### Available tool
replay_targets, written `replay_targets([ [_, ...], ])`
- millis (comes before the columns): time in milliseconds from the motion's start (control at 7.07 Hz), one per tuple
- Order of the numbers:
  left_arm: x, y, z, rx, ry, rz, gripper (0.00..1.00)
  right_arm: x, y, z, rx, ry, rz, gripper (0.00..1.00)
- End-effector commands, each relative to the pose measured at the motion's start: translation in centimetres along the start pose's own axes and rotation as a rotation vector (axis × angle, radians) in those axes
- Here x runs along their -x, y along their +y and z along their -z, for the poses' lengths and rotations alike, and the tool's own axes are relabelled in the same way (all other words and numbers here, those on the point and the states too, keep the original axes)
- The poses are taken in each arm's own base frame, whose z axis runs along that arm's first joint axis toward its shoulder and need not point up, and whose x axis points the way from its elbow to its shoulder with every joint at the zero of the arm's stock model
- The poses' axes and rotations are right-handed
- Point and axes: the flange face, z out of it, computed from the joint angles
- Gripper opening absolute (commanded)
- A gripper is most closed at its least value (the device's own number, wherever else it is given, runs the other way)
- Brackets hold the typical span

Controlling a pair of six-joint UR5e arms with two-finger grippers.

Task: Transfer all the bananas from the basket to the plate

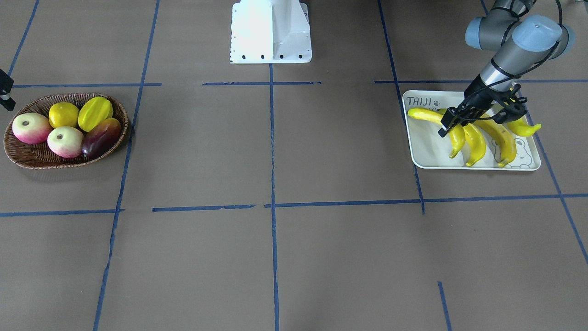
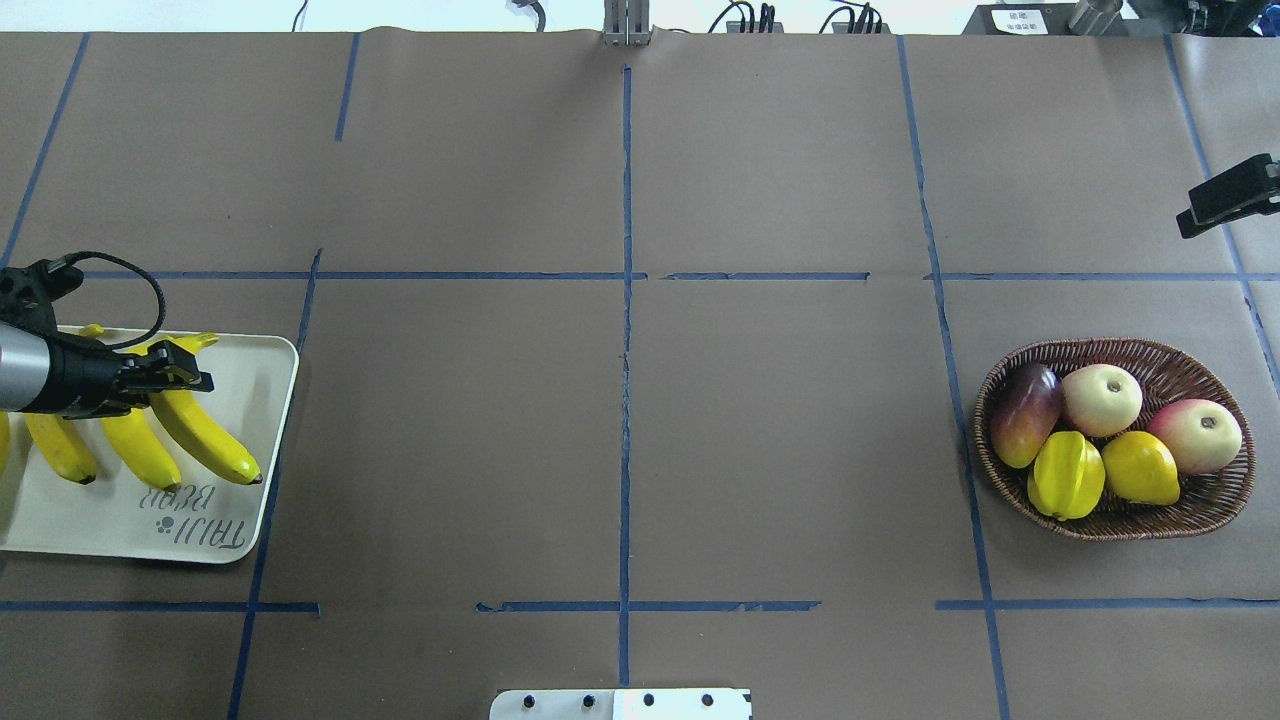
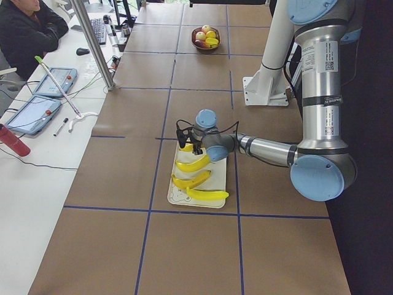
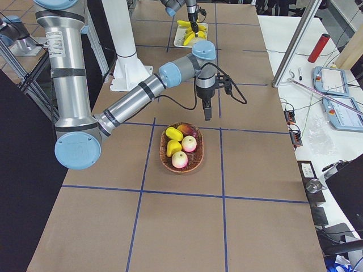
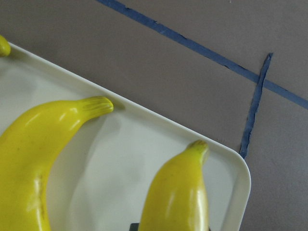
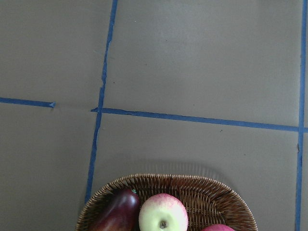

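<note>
All four yellow bananas [image 2: 205, 440] are side by side on or just above the pale "TAIJI BEAR" plate [image 2: 100, 520] at the table's left end; they also show in the front view [image 1: 475, 142]. My left gripper [image 2: 200, 380] reaches down over the plate and is letting go of the stem end of the banana [image 5: 178, 192] nearest the plate's inner edge. That banana is just above the plate [image 5: 110, 159]. The wicker basket [image 2: 1120, 530] at the right end holds no bananas. My right gripper [image 2: 1188, 224] hangs beyond the basket, empty. It is open.
The basket [image 1: 27, 161] holds two apples [image 2: 1100, 398], a dark mango [image 2: 1025, 412], a starfruit [image 2: 1068, 475] and a lemon [image 2: 1140, 468]. The white robot base [image 1: 271, 32] stands at mid table. Blue tape lines cross the brown table. An operator [image 3: 27, 27] sits at a side desk.
</note>
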Motion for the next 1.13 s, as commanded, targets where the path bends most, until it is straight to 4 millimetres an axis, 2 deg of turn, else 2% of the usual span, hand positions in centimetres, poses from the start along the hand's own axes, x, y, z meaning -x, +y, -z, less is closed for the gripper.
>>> replay_targets([
  [0,1.8,-0.4,0.5,-0.009,-0.023,-0.064,1.00,-0.6,0.2,0.0,-0.016,0.002,-0.002,1.00],
  [141,2.3,-1.8,1.7,-0.022,-0.017,-0.070,1.00,-1.4,0.7,-0.6,-0.013,0.002,-0.008,1.00],
  [283,3.6,-4.6,4.5,-0.026,-0.027,-0.108,1.00,-3.2,2.2,-1.9,0.026,0.019,-0.036,1.00],
  [424,5.8,-8.2,8.3,-0.035,-0.061,-0.142,1.00,-3.6,2.7,-2.2,0.034,0.023,-0.041,1.00],
  [566,8.4,-10.5,10.6,-0.021,-0.101,-0.203,1.00,-3.9,3.3,-2.3,0.046,0.015,-0.036,1.00],
  [707,11.0,-12.4,12.2,-0.011,-0.160,-0.250,1.00,-5.4,4.2,-2.4,0.070,-0.015,-0.016,1.00],
  [849,13.8,-14.1,14.2,0.006,-0.223,-0.303,1.00,-8.5,5.0,-2.0,0.087,-0.070,0.014,1.00],
  [990,16.7,-15.3,16.2,0.045,-0.279,-0.320,1.00,-12.3,5.6,-2.9,0.108,-0.094,0.003,1.00],
])
